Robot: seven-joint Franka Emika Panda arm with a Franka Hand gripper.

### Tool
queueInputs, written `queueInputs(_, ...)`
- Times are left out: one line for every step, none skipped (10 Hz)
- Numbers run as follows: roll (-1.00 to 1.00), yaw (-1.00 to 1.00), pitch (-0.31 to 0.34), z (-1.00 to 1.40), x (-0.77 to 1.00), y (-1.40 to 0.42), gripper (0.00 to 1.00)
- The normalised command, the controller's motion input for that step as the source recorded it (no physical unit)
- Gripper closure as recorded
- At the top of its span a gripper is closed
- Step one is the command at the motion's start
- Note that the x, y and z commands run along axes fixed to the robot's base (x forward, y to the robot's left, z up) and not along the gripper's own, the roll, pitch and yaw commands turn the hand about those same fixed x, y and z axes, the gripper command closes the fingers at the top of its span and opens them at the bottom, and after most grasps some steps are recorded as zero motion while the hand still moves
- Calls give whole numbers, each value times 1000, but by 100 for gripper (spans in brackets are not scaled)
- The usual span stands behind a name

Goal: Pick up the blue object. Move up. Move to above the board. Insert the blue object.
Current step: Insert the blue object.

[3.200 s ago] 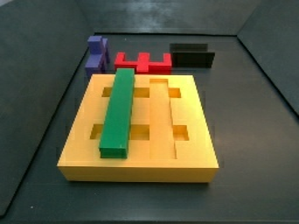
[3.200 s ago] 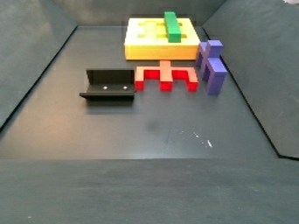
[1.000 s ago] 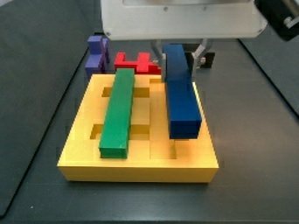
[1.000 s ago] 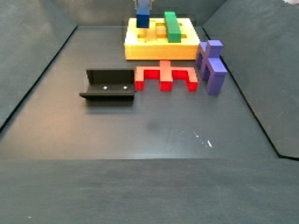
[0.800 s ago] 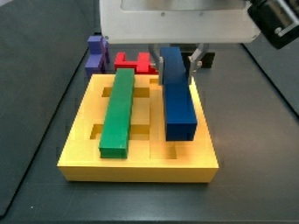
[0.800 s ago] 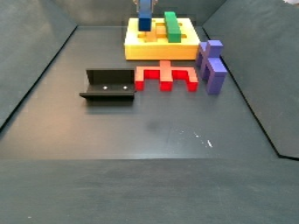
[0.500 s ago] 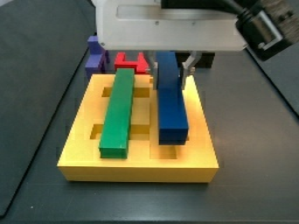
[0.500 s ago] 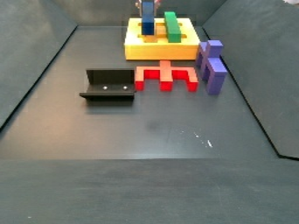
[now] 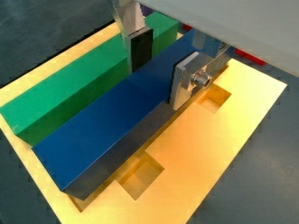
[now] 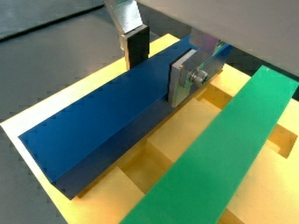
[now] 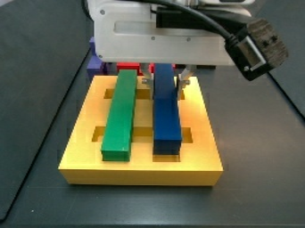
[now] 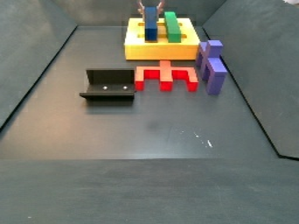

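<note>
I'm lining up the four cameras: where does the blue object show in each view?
Wrist view: blue object between the gripper fingers, beside the green bar.
Wrist view, green bar alongside.
Side view: on the board, under the gripper.
Side view: far end.
Shared landmark: the green bar.

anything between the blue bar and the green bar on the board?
A gripper finger. In a side view, a gripper finger and a yellow strip of the board separate the blue bar from the green bar. The gripper is closed on the blue bar.
</note>
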Motion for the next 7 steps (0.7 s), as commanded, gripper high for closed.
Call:
queueInputs(0, 29, -7, -251, 0, -83, 100)
queueInputs(0, 43, -26, -274, 0, -131, 100)
queueInputs(29, 0, -14, -371, 34, -231, 100)
queueInputs(17, 0, -19, -337, 3, -197, 100)
queueInputs(13, 0, -4, -337, 26, -203, 100)
queueInputs(0, 0, -21, -297, 0, -69, 100)
queueInputs(0, 0, 0, 0, 0, 0, 100)
